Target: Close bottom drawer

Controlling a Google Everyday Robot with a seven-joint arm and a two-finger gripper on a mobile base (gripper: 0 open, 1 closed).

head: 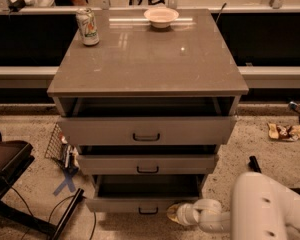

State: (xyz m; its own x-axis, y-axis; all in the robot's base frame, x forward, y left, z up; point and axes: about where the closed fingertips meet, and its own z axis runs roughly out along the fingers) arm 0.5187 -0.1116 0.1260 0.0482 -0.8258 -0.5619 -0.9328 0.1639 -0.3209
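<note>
Nearest: the white arm [270,209] comes in from the lower right, low over the floor. The gripper [176,213] sits at the right end of the bottom drawer's front panel. It is touching the panel or just beside it; contact is unclear. Released or clenched: cannot tell. Nothing seen held.

Bottom drawer [147,204]: lowest of three, pulled out well forward of the table's near edge, dark tray open to view. A small dark loop handle [148,211] sits at mid-panel, left of the gripper and not gripped.

Handling, my judgement: a stiff panel on a light tray, probably on slides, so no grasp is needed. A flat push on the front panel should close it. It is better placed near the middle, close to the handle, than at the right end, where the tray may skew and bind. The panel looks smooth, so a glancing contact could slide off its end.

Above it: middle drawer [147,164] and top drawer [146,130], both partly open under the near edge.

Table top [147,64]: a can [87,26] stands near the far left corner. A bowl [161,16] stands at the far edge, about midway.

Left of the cabinet on the floor is a blue tape cross [65,183].
</note>
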